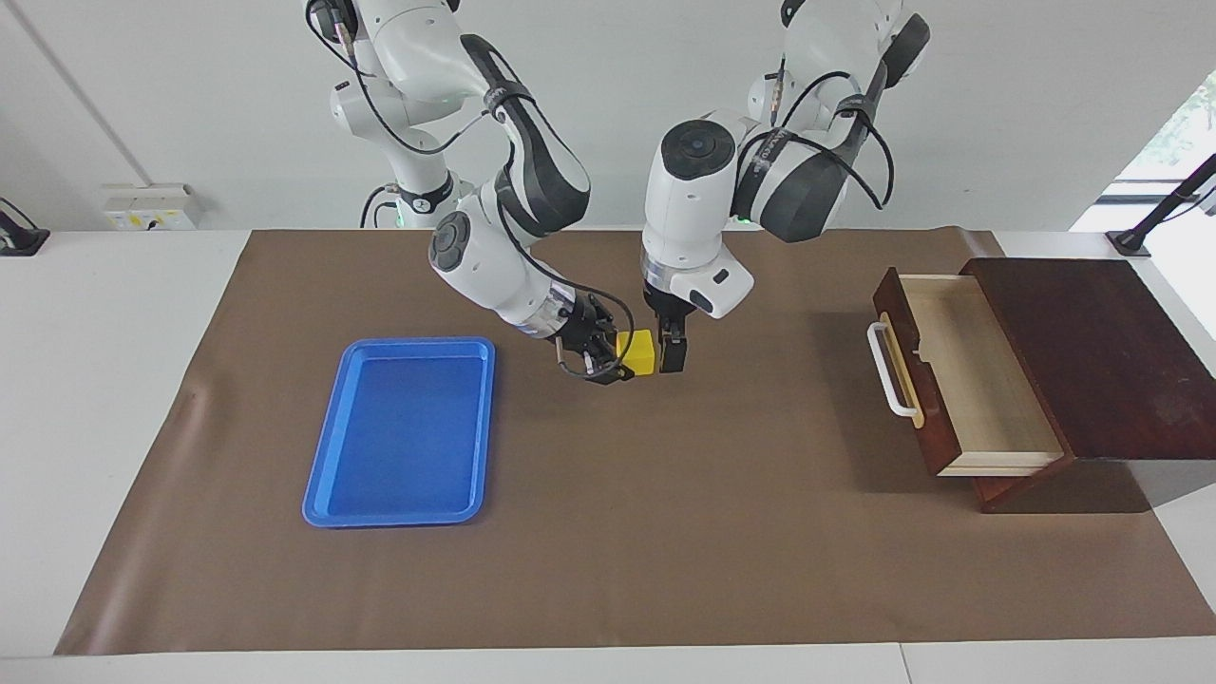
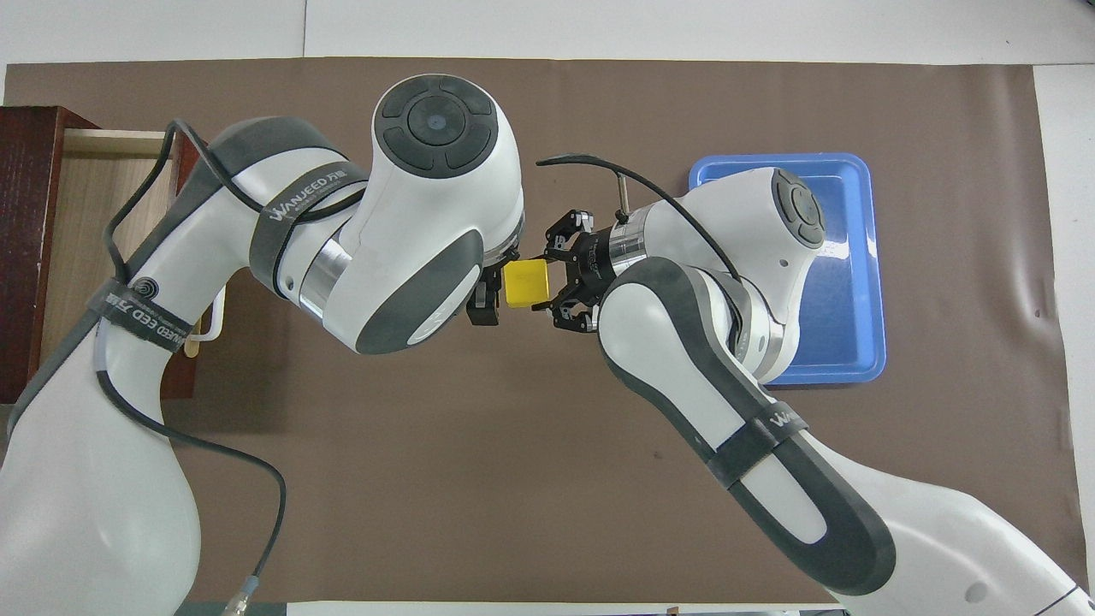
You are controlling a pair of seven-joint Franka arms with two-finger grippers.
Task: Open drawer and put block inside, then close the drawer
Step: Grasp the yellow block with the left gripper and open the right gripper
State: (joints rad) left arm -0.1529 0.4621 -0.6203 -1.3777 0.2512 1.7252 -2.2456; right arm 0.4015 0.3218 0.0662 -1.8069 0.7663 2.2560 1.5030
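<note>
1. The drawer [image 1: 964, 370] stands pulled out at the left arm's end of the table, and its pale interior is bare, so entry from above is free.
2. The brown mat [image 1: 760, 532] between the drawer and the blue tray [image 1: 404, 432] carries nothing, so that stretch is open.
3. Above the mat's middle, the right gripper [image 1: 617, 359] holds the yellow block [image 1: 638, 352] in the air, with the left gripper [image 1: 672, 353] just beside it; both arms crowd that spot.
4. The left arm's bulky elbow [image 2: 428, 214] hangs between the block and the drawer.
</note>
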